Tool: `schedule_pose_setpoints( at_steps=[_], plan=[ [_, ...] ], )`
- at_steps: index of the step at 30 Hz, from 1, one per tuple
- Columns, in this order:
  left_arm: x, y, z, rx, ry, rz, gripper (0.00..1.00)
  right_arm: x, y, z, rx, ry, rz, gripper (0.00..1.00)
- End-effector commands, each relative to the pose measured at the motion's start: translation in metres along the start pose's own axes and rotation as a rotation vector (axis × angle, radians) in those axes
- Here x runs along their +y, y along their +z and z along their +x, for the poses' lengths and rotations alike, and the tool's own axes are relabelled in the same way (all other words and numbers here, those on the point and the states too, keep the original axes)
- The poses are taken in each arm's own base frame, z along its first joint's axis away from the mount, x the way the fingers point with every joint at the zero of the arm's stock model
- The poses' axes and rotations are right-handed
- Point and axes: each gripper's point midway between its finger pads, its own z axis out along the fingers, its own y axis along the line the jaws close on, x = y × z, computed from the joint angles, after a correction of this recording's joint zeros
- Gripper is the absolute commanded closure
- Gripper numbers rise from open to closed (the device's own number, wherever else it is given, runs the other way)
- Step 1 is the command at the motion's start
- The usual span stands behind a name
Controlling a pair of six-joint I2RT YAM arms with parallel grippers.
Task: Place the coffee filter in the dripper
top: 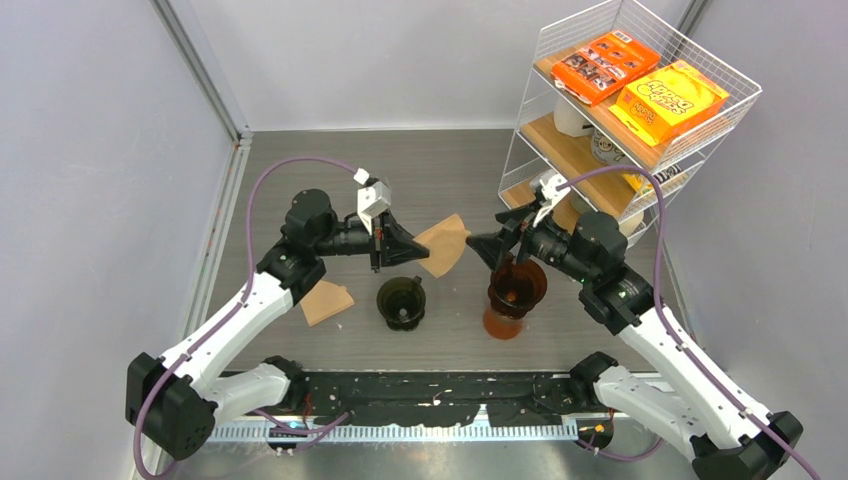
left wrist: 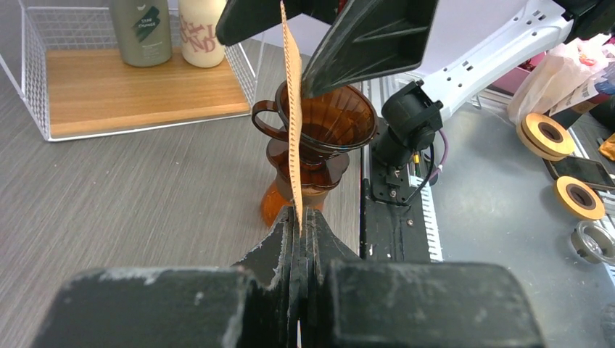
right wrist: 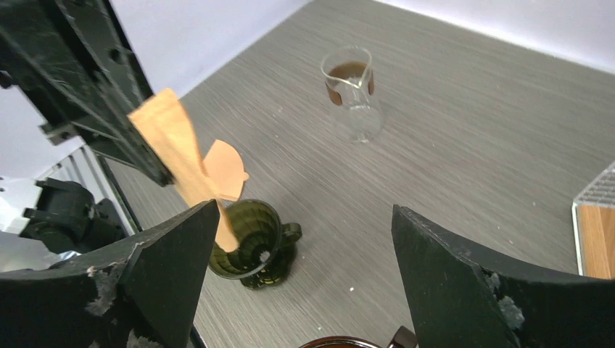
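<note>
The brown paper coffee filter (top: 445, 243) hangs in the air, pinched by one edge in my left gripper (top: 422, 251), whose fingers are pressed together on it. From the left wrist the filter (left wrist: 292, 109) stands edge-on and upright, rising from my fingertips (left wrist: 299, 226). It is in neither dripper. It hangs above the table between the dark green dripper (top: 402, 300) and the amber dripper (top: 517, 283), which sits on an amber base. My right gripper (top: 476, 245) is near the filter's far side with its jaws spread wide and nothing between them. In its own view the filter (right wrist: 174, 148) hangs to the left of the fingers. A second brown filter (top: 325, 300) lies flat on the grey wood-grain table (top: 450, 170), left of the green dripper. A glass carafe (right wrist: 352, 90) with a brown band stands farther off. To my right, the white wire rack (top: 745, 90) carries an orange box (top: 605, 65) and a yellow box (top: 670, 100) on top. Their printing is too small for me to read. On a lower wooden shelf stand a grey-green bottle (left wrist: 141, 29) and a cream bottle (left wrist: 201, 29) with red lettering, and I cannot read either label.
</note>
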Motion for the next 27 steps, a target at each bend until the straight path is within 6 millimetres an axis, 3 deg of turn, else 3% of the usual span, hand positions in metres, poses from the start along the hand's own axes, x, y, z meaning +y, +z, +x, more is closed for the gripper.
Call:
schedule_pose_setpoints(
  at_steps=[1, 10, 19, 27],
  plan=[
    [-0.011, -0.003, -0.019, -0.028, 0.058, 0.033, 1.0, -0.013, 0.002, -0.003, 0.002, -0.035, 0.06, 0.05],
    [-0.013, -0.004, -0.019, -0.024, 0.059, 0.034, 1.0, -0.029, 0.002, -0.01, -0.027, -0.034, 0.156, 0.04],
    [-0.006, -0.004, -0.02, -0.024, 0.049, -0.012, 1.0, 0.005, 0.0, -0.015, -0.036, -0.049, -0.025, 0.05],
    [-0.003, -0.003, -0.017, -0.018, 0.042, -0.019, 1.0, 0.019, -0.007, -0.02, -0.076, -0.068, -0.095, 0.04]
  ],
)
